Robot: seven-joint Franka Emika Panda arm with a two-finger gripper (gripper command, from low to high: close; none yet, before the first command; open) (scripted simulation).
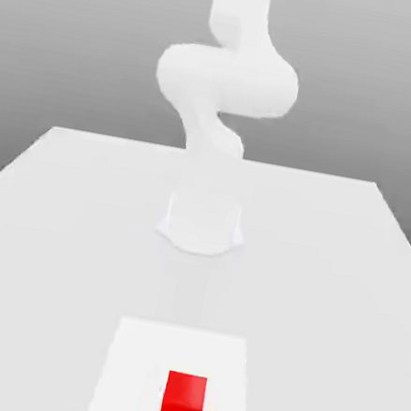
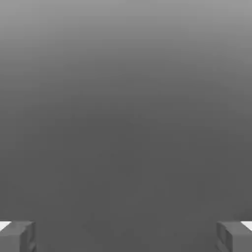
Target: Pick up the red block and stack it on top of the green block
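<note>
White table (image 1: 73,224) carries the red block (image 1: 183,402) well in front of the arm's base, seemingly far from the gripper (image 2: 126,236), whose fingers (image 2: 17,235) are spread wide.

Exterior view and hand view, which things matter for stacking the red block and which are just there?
Part of the job:
- red block, lying on the lighter patch of table
- gripper, jaws wide apart, nothing between them

Just there:
- white table
- arm's round base

No readable text anywhere here, no labels, brands, numbers or signs on anything, just plain unmarked surfaces all round.
</note>
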